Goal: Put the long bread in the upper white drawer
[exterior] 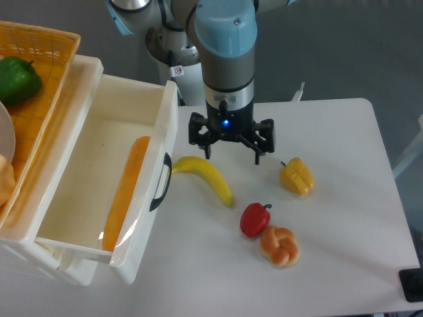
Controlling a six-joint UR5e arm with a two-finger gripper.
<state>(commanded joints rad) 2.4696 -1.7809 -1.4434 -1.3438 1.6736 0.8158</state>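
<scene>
The long bread (125,191), a smooth orange-golden loaf, lies lengthwise inside the upper white drawer (79,244), against its right wall. The drawer stands pulled out, its dark curved handle (160,182) facing the table. My gripper (232,157) hangs open over the table to the right of the drawer, above the upper end of the banana, with nothing between its fingers.
A yellow banana (205,177) lies just right of the drawer handle. A yellow pepper (296,176), a red pepper (254,219) and a knotted bun (279,246) sit further right. An orange woven basket (36,79) with a green pepper (16,79) stands at the far left.
</scene>
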